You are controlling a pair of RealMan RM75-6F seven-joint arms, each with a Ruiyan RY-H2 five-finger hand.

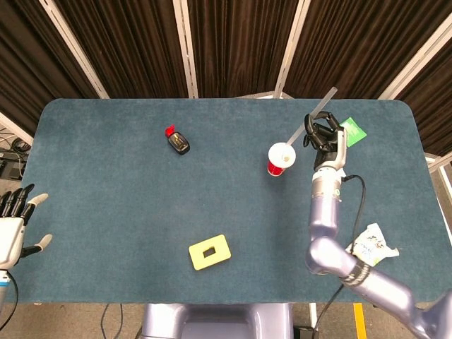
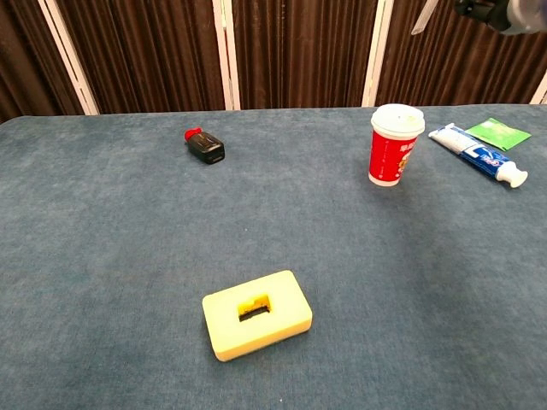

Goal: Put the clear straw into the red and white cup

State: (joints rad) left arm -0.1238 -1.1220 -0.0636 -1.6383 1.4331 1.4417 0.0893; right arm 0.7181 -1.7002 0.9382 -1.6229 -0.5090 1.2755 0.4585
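The red and white cup (image 1: pixel 280 159) (image 2: pixel 395 145) stands upright on the right half of the blue table (image 1: pixel 141 205), its white lid on. My right hand (image 1: pixel 323 134) (image 2: pixel 496 10) is raised high just right of the cup and grips the clear straw (image 1: pixel 311 116) (image 2: pixel 422 17), which slants from the hand down toward the cup's lid. In the chest view only the hand's lower edge and the straw's tip show at the top border. My left hand (image 1: pixel 13 224) hangs open off the table's left edge, holding nothing.
A toothpaste tube (image 2: pixel 477 154) and a green packet (image 1: pixel 354 131) (image 2: pixel 497 133) lie right of the cup. A black bottle with a red cap (image 1: pixel 176 141) (image 2: pixel 203 143) lies mid-left. A yellow block (image 1: pixel 209 252) (image 2: pixel 255 313) sits near the front. A crumpled white wrapper (image 1: pixel 371 247) lies at the right front.
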